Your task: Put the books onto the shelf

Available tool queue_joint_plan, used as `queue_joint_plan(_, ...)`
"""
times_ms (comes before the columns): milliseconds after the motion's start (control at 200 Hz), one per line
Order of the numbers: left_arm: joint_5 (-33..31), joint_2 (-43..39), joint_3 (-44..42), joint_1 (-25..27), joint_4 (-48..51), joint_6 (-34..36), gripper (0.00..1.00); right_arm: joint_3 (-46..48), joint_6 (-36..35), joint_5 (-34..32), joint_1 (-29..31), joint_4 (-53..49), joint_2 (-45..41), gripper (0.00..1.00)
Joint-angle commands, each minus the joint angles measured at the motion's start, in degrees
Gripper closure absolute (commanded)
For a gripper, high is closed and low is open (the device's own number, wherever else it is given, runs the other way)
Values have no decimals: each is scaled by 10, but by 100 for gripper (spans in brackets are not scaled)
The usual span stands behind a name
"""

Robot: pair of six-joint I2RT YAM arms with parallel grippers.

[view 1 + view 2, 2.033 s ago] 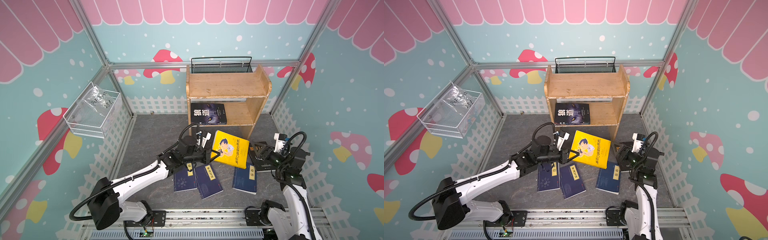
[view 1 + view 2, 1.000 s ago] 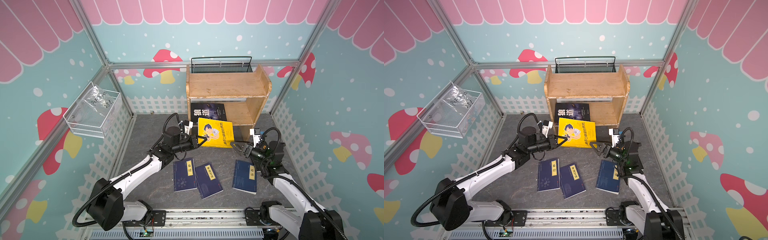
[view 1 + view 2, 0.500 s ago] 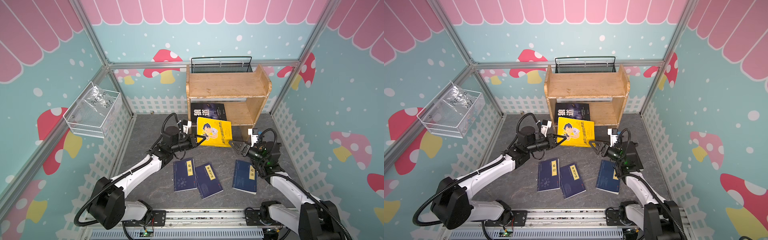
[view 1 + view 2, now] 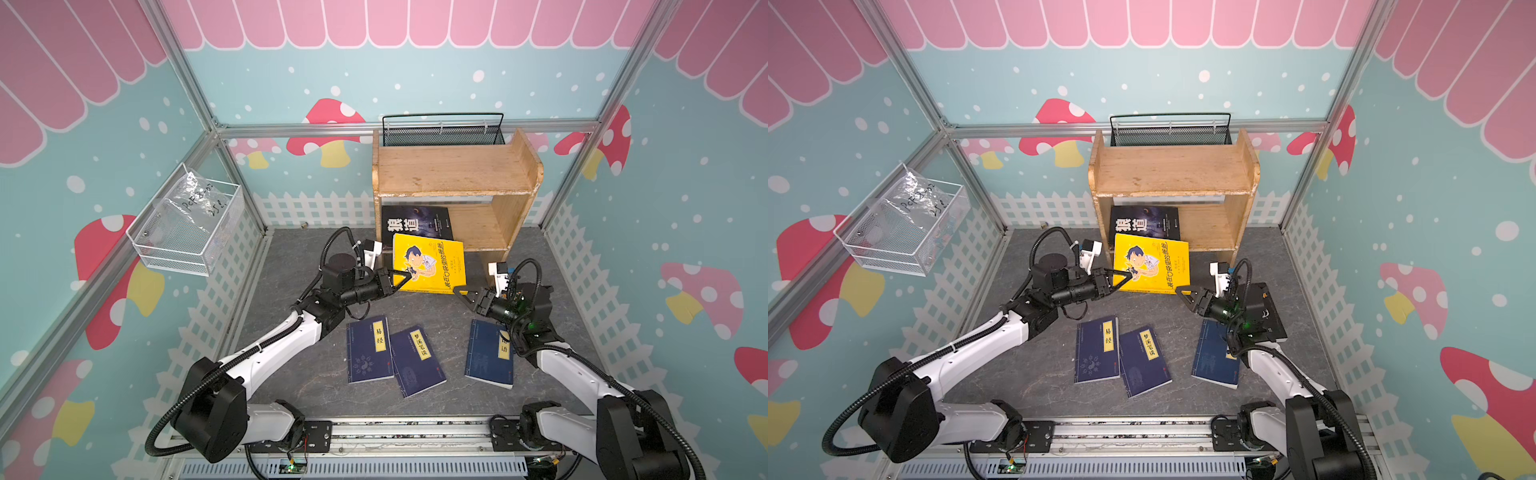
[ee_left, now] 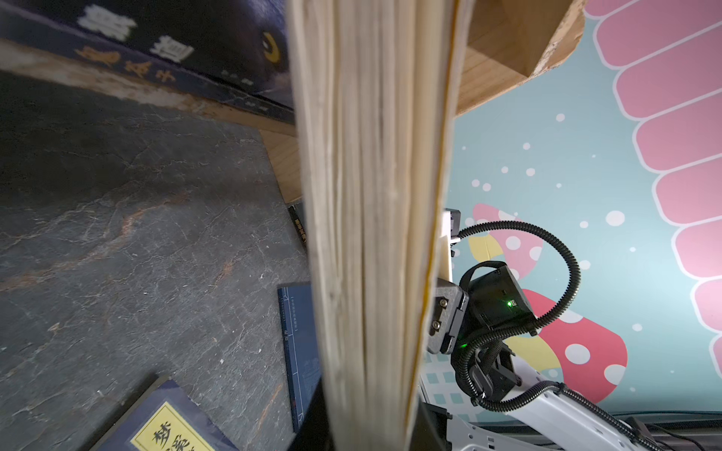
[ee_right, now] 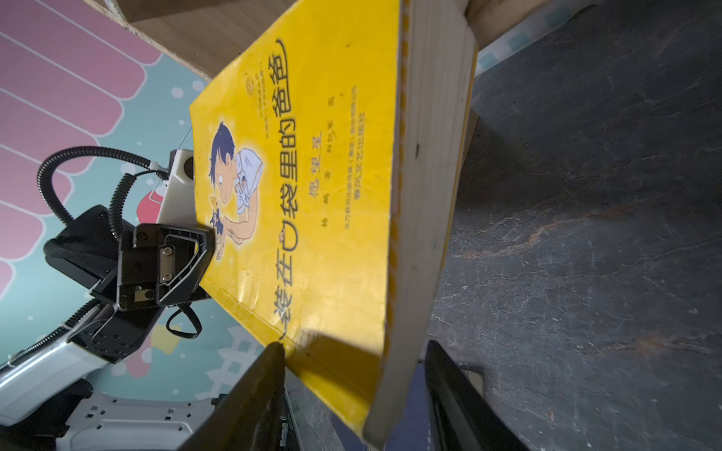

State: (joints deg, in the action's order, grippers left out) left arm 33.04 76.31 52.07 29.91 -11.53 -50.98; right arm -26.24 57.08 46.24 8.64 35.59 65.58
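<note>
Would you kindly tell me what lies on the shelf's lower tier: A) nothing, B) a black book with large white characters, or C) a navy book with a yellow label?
B: the black book lies flat on the lower board of the shelf.

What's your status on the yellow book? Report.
Left end effector shut on yellow book. Right end effector open astride its corner. Dark book on shelf lower tier, possibly in the way.
</note>
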Motion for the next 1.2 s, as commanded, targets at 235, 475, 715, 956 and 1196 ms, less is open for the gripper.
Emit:
queue_joint_plan(235,30,-1,20,-2,-96,5,100,27,115,10,4,165,30,81)
queue_joint_plan(475,16,0,35,-2,-79,9,77,15,143,-7,3,193,29,93)
queue_joint_plan(715,-23,-28,45,-23,-4,35,52,-25,141,-40,3,196,37,100)
queue_joint_plan(956,-79,-90,44,-82,122,70,31,-87,149,-48,2,209,74,100)
queue_joint_plan(1196,-57,-107,6,-108,80,40,24,-91,200,-31,2,284,115,100)
